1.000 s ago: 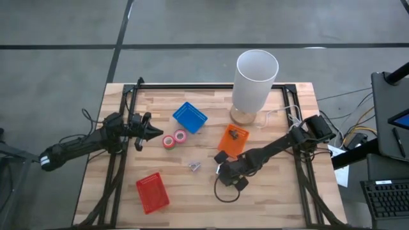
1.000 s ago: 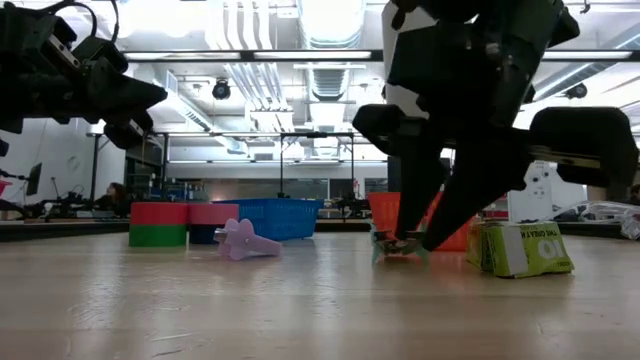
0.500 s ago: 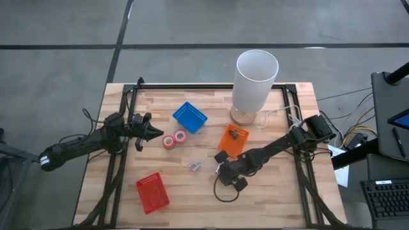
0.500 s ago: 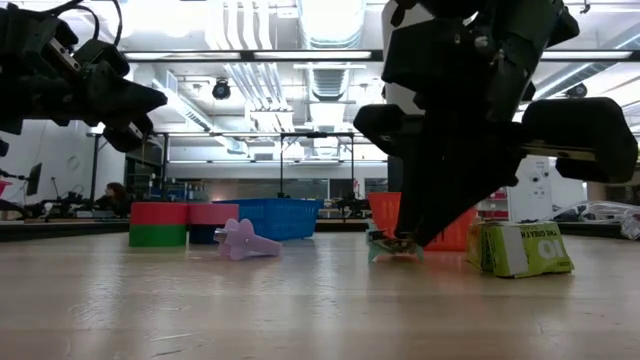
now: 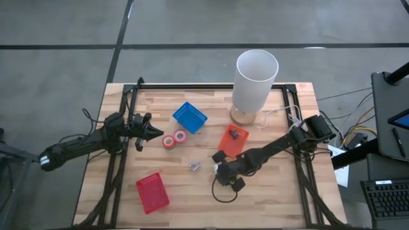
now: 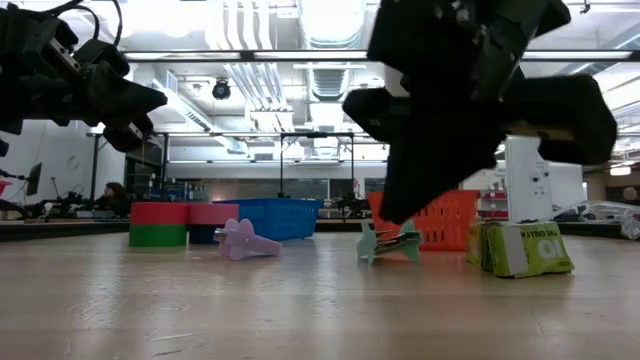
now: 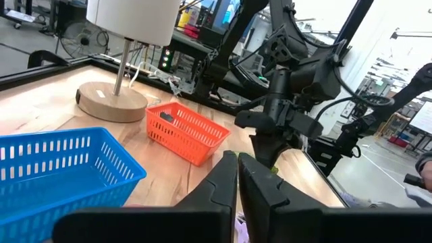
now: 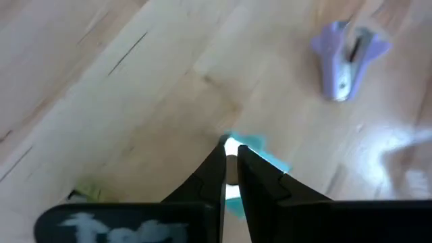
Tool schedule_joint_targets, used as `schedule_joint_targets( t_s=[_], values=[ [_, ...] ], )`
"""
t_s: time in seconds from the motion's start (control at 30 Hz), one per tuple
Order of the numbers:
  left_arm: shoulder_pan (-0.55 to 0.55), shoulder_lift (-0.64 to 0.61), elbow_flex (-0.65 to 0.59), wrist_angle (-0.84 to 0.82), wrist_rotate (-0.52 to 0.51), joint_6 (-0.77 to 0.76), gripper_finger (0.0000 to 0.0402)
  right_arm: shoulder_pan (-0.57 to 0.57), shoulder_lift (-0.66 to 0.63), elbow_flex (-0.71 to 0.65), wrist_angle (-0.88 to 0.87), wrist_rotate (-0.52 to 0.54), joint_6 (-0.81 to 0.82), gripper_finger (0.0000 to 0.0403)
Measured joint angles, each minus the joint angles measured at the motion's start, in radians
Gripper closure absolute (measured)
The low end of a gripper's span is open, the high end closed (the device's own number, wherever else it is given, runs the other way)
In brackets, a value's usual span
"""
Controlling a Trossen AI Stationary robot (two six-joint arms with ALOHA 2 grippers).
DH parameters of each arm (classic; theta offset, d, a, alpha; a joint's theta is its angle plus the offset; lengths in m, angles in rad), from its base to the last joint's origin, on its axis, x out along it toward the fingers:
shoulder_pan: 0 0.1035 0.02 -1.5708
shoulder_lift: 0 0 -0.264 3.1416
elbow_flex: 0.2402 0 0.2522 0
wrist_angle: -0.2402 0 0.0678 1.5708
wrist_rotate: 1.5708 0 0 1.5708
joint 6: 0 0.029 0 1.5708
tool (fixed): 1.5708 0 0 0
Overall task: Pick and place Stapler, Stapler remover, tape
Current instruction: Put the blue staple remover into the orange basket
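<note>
My right gripper (image 5: 218,171) is at the table's middle, shut and empty just above a small teal staple remover (image 8: 251,150), which also shows in the low view (image 6: 388,243). A purple staple remover (image 5: 194,166) lies on the table to its left. The red tape roll (image 5: 169,142) and the pink tape roll (image 5: 181,136) lie flat side by side. My left gripper (image 5: 154,133) is shut and empty, above the table just left of the rolls. A dark thing (image 5: 235,133) lies in the orange basket (image 5: 227,145). My right gripper has its two fingertips closed above the teal staple remover (image 8: 237,146), slanting down from above. Teal shows on both sides of the fingertips. The remover stands upright with its lower end (image 6: 372,256) at the table top; it is not lifted.
A blue basket (image 5: 190,117) stands at the far middle, a red basket (image 5: 152,191) at the near left. A white lamp (image 5: 255,80) stands at the far right. A green and white box (image 6: 520,248) lies by my right gripper. A black cable loops near the table's front.
My right gripper has gone a little toward the table's left edge, leaving the teal staple remover on the table; the remover now shows clear of the gripper's body in the low view.
</note>
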State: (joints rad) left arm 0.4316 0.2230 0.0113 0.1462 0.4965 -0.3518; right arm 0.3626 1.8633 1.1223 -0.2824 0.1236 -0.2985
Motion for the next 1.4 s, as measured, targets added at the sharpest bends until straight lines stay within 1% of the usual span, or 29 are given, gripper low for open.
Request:
schedule_joint_targets(
  t_s=[0.13, 0.2, 0.27, 0.33, 0.57, 0.63, 0.73, 0.83, 0.93, 1.03, 1.17, 1.27, 1.4],
  values=[
    [0.0, 0.0, 0.0, 0.0, 0.0, 0.0, 0.0381, 0.0, -0.001, 0.032, -0.011, 0.007, 0.003, 0.0371],
    [0.0, 0.0, 0.0, 0.0, 0.0, 0.0, 0.0382, 0.0, -0.002, 0.049, -0.049, 0.008, 0.031, 0.037],
    [0.0, 0.0, 0.0, 0.0, 0.0, 0.0, 0.0383, 0.0, -0.002, 0.07, -0.121, 0.013, 0.115, 0.037],
    [0.0, 0.0, 0.0, 0.0, 0.0, 0.0, 0.0382, -0.001, -0.002, 0.089, -0.168, 0.02, 0.24, 0.037],
    [0.0, 0.0, 0.0, 0.0, 0.0, 0.0, 0.0383, -0.032, -0.002, 0.134, -0.142, 0.026, 0.601, 0.0369],
    [0.0, 0.0, 0.0, 0.0, 0.0, 0.0, 0.0383, -0.043, -0.002, 0.135, -0.133, 0.005, 0.681, 0.0368],
    [0.0, 0.0, 0.0, 0.0, 0.0, 0.0, 0.0381, -0.046, -0.002, 0.127, -0.091, -0.014, 0.757, 0.0354],
    [0.0, 0.0, 0.0, -0.001, 0.0, 0.0, 0.0381, -0.044, -0.002, 0.125, -0.069, -0.019, 0.816, 0.0326],
    [0.0, 0.0, 0.0, -0.001, 0.0, 0.0, 0.0383, -0.046, 0.003, 0.12, -0.071, -0.019, 0.91, 0.0297],
    [0.0, 0.0, 0.0, -0.001, 0.0, 0.0, 0.0383, -0.047, 0.033, 0.119, -0.07, -0.019, 0.953, 0.0277],
    [0.0, 0.0, 0.0, -0.008, 0.0, 0.0, 0.038, -0.046, 0.081, 0.136, -0.084, -0.021, 0.98, 0.0264],
    [0.0, 0.001, 0.0, -0.008, 0.0, 0.0, 0.0382, -0.047, 0.102, 0.159, -0.085, -0.02, 0.98, 0.0262],
    [0.0, 0.001, 0.0, -0.009, 0.0, 0.0, 0.0382, -0.047, 0.133, 0.195, -0.159, -0.017, 0.983, 0.0271]
  ],
)
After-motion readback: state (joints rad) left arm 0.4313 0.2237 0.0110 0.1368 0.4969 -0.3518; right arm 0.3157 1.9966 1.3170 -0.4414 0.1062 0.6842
